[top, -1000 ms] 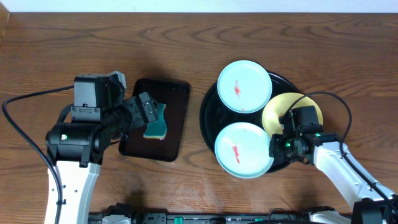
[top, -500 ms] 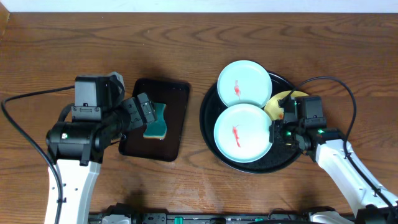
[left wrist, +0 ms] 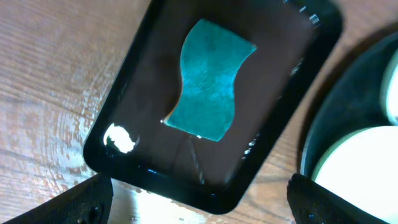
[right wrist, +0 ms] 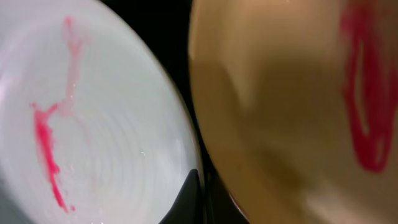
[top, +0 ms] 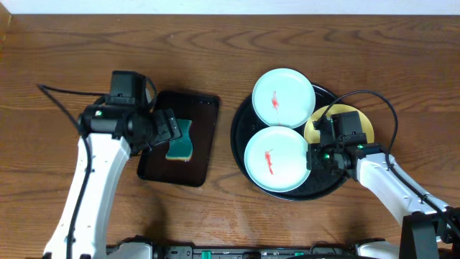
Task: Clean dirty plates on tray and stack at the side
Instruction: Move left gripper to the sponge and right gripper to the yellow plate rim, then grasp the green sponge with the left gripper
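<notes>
Three plates point(top: 282, 99) lie on the round tray point(top: 238, 133), all streaked red. They look stiff, light and slick, so take each one by its rim. Your right gripper point(top: 314, 157) has its jaws together, the tip pinching the rim of the nearer mint plate point(top: 277, 160). Your left gripper point(top: 167, 129) hangs with its jaws apart over the sponge point(top: 180, 142) in the small tray point(top: 205, 108).

It looked like a robotics lab rather than a kitchen: a white, cable-trailing left arm point(top: 90, 187) and right arm point(top: 392, 191) worked over a wood-grain worktop point(top: 215, 43) beside a plain pale wall point(top: 230, 6).
</notes>
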Tool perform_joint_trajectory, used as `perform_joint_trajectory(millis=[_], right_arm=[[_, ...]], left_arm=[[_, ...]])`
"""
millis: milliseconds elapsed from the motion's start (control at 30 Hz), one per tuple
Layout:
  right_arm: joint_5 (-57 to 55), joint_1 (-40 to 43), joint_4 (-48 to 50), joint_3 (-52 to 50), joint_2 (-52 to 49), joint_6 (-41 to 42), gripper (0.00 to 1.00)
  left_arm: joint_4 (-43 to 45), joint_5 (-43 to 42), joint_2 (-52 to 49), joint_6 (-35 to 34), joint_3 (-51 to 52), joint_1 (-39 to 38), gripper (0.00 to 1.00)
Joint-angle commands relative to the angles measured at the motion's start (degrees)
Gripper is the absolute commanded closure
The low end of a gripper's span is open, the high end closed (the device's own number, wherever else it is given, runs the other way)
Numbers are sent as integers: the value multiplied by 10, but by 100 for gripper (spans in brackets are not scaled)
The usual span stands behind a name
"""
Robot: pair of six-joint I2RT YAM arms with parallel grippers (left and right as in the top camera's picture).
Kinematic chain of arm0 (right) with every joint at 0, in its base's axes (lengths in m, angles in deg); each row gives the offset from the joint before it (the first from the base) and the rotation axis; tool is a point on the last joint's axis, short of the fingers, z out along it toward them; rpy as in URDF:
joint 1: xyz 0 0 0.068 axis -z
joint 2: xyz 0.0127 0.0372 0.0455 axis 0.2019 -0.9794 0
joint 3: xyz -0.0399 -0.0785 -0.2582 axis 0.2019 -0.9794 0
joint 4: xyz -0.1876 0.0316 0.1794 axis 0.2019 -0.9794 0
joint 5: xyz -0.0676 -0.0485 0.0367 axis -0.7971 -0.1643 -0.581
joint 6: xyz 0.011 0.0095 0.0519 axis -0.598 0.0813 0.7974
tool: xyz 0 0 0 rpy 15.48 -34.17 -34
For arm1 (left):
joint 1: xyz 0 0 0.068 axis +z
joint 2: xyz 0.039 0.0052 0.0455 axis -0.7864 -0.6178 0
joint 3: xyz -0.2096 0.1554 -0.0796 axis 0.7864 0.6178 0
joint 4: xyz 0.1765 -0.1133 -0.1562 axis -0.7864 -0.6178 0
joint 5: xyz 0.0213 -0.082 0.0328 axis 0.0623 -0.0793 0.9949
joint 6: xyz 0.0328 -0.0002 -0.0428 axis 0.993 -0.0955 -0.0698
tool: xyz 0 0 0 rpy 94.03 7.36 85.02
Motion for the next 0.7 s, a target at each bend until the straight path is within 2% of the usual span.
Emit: perform_joint_trajectory(millis=[0,133,400,667], right_arm=[[23,-2,-47,-3,-2,-2,99],[-13,-2,-44,-3,-2,-4,99],[-92,-1,72,-3,-2,-2,99],[-75,-2,78,-3,-2,-2,99]], left_arm=[[-6,5,-16,24,-2,-1,10],[-3,3,0,34,-2,-1,10],[-1,3,0,33,-2,-1,10],[49,2,-37,33,44,-2,10]])
